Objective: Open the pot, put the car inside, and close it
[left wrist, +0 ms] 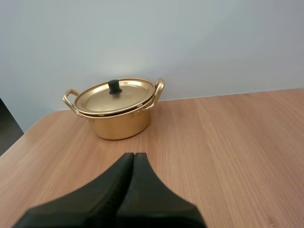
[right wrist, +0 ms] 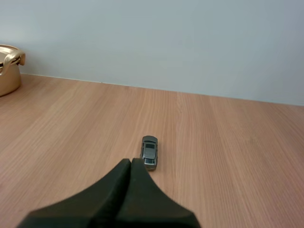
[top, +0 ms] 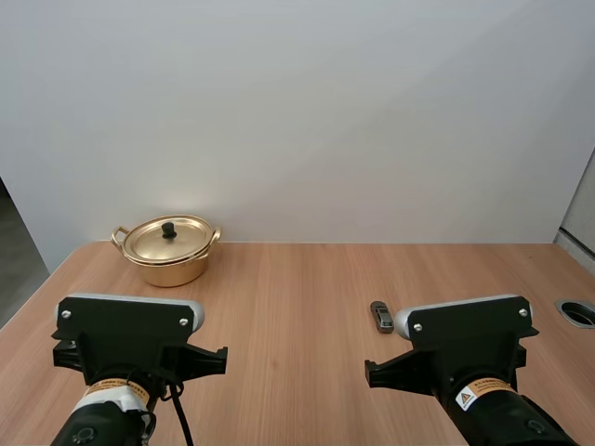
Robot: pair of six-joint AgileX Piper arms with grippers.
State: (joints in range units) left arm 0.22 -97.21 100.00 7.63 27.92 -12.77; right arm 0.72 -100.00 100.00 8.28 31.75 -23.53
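Observation:
A golden pot (top: 168, 251) (left wrist: 118, 113) with two handles stands at the table's back left, its lid (top: 168, 238) (left wrist: 114, 95) on and topped by a black knob (left wrist: 114, 86). A small grey toy car (top: 381, 316) (right wrist: 149, 152) lies on the wood right of centre. My left gripper (left wrist: 133, 155) is shut on nothing, its fingers together as one wedge, well short of the pot. My right gripper (right wrist: 131, 161) is likewise shut, its tip just short of the car. The pot's edge (right wrist: 9, 66) shows far off to the side in the right wrist view.
The wooden table (top: 297, 288) meets a plain white wall at the back. A round grommet hole (top: 578, 311) sits near the right edge. Both arm bases (top: 130, 344) (top: 465, 348) stand at the near edge.

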